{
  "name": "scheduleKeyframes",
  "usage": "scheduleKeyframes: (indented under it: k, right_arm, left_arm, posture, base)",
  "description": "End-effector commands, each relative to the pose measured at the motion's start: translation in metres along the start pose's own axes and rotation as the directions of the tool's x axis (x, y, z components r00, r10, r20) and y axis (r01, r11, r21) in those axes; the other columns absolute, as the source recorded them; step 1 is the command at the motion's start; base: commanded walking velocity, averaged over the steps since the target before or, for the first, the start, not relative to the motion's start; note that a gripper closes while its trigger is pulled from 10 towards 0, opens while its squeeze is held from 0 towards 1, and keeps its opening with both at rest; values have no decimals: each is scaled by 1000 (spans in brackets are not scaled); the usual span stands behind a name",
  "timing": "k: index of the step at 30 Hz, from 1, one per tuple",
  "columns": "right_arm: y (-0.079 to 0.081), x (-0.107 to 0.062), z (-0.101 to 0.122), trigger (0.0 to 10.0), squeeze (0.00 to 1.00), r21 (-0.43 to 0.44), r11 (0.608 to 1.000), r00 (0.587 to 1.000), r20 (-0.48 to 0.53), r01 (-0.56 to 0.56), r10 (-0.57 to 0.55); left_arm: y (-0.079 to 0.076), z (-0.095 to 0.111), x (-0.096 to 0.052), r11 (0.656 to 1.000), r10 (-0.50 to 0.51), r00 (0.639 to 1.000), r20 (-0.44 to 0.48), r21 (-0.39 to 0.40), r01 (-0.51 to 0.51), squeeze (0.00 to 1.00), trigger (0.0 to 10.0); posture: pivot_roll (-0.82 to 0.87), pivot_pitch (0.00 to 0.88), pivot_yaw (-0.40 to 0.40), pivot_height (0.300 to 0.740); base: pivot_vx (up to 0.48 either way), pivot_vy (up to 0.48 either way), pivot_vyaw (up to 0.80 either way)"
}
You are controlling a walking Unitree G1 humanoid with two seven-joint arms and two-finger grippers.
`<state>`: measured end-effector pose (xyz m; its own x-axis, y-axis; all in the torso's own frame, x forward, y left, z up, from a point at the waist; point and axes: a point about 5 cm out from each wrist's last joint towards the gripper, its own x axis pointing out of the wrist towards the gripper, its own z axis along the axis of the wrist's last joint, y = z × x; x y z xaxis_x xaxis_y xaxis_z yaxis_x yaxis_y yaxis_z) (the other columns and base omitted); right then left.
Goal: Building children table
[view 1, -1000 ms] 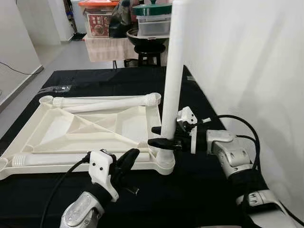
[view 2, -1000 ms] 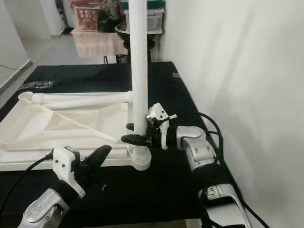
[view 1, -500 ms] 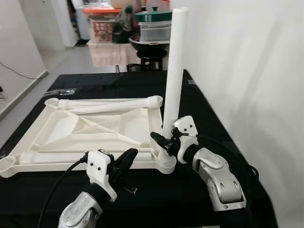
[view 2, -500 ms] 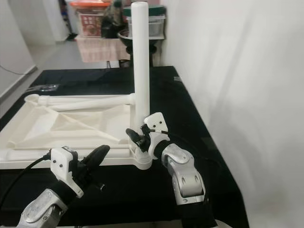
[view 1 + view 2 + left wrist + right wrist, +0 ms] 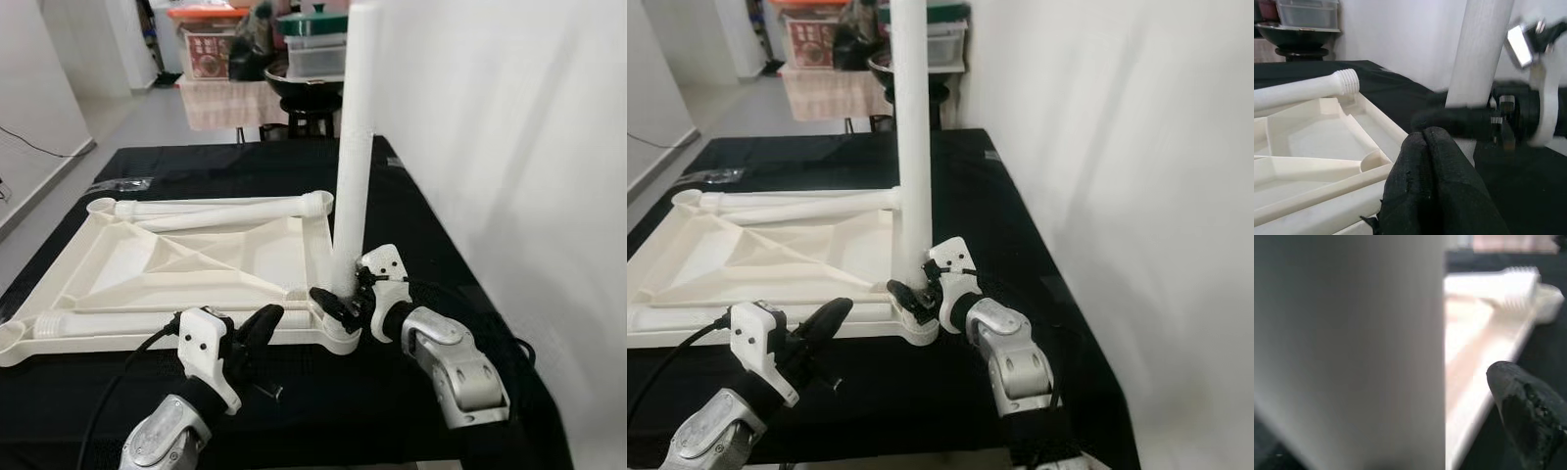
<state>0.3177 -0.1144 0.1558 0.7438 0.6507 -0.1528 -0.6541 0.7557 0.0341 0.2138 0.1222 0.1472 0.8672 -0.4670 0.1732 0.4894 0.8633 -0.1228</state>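
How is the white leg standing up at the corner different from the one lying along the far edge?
The standing leg is upright in a corner socket of the tabletop, with the right gripper at its base; the far leg lies flat, untouched, its threaded end bare. Both are white plastic tubes.

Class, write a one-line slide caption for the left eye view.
Right gripper is open around the upright white leg at its corner socket of the upturned tabletop.

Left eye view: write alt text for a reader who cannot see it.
A white table leg stands upright in the near right corner socket of an upturned white tabletop on a black surface, with the right gripper at its base. The left gripper hovers, shut, by the near edge; three more legs lie on the tabletop.
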Motion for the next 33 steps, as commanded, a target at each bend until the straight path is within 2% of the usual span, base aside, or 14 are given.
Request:
scheduleKeyframes:
  k: [1, 2, 4, 5, 8, 10, 11, 14, 15, 21, 25, 31, 32, 33]
  right_arm:
    - [-1, 0, 17, 10000, 0, -54, 986, 985, 58, -158, 161]
    - [-2, -1, 18, 10000, 0, -120, 963, 968, 30, -242, 247]
    - [-3, -2, 18, 10000, 0, -162, 941, 954, 0, -296, 300]
    - [-3, -2, 18, 10000, 0, -162, 941, 954, 0, -296, 300]
    - [-5, -3, 20, 10000, 0, -147, 873, 883, -10, -465, 469]
    - [-5, -3, 20, 10000, 0, -147, 873, 883, -10, -465, 469]
    - [-8, 1, 24, 10000, 0, -123, 846, 851, 11, -519, 524]
    - [-10, 2, 24, 10000, 0, -114, 836, 840, 18, -537, 542]
    - [-9, 3, 25, 0, 0, -103, 822, 825, 28, -560, 565]
    - [-9, 2, 25, 0, 0, -91, 805, 806, 36, -587, 591]
    - [-11, -7, 18, 0, 0, -96, 801, 802, 29, -592, 596]
    - [-9, -16, 11, 0, 0, -74, 833, 833, 51, -548, 552]
    - [-2, -18, 7, 0, 0, -42, 864, 860, 80, -502, 504]
    - [-2, -18, 7, 0, 0, -42, 864, 860, 80, -502, 504]
  left_arm:
    - [0, -3, 1, 1000, 6, 1000, -11, -4, -6, 0, 10000]
    - [-1, -3, 1, 1000, 6, 1000, -10, -6, -6, 0, 10000]
    - [-1, -4, 2, 1000, 5, 1000, -9, -7, -5, 0, 10000]
    - [-1, -4, 2, 1000, 5, 1000, -9, -7, -5, 0, 10000]
    - [0, -5, 4, 1000, 16, 1000, -3, -7, -16, 0, 10000]
    - [0, -5, 4, 1000, 16, 1000, -3, -7, -16, 0, 10000]
    - [-1, -5, 4, 1000, 17, 1000, -4, -7, -17, 0, 10000]
    - [-1, -5, 4, 1000, 16, 1000, -4, -7, -16, 0, 10000]
    - [-1, -5, 4, 1000, 15, 1000, -5, -8, -15, 0, 10000]
    - [-2, -4, 3, 1000, 14, 1000, -5, -10, -14, 0, 10000]
    - [-2, -4, 3, 1000, 14, 1000, -3, -12, -14, 0, 10000]
    - [-1, -3, 3, 1000, 14, 1000, -1, -13, -14, 0, 10000]
    - [-1, -3, 3, 1000, 13, 1000, 0, -14, -13, 0, 10000]
    - [-1, -3, 3, 1000, 13, 1000, 0, -14, -13, 0, 10000]
  posture:
    - [-72, 0, -13, 740]
    - [-70, 0, -18, 740]
    - [-70, 0, -18, 740]
    - [-70, 0, -18, 740]
    - [-65, 0, -31, 740]
    - [-65, 0, -31, 740]
    - [-57, 0, -31, 740]
    - [-57, 0, -31, 740]
    - [-55, 0, -27, 740]
    - [-58, 0, -25, 740]
    - [-65, 0, -21, 740]
    - [-75, 1, -15, 740]
    - [-79, 6, -18, 740]
    - [-79, 6, -18, 740]
  base:
    - [0, 0, 0]
    - [0, 0, 0]
    - [0, 0, 0]
    - [0, 0, 0]
    - [0, 0, 0]
    - [0, 0, 0]
    - [0, 0, 0]
    - [0, 0, 0]
    - [0, 0, 0]
    - [0, 0, 0]
    - [0, 0, 0]
    - [0, 0, 0]
    - [0, 0, 0]
    - [0, 0, 0]
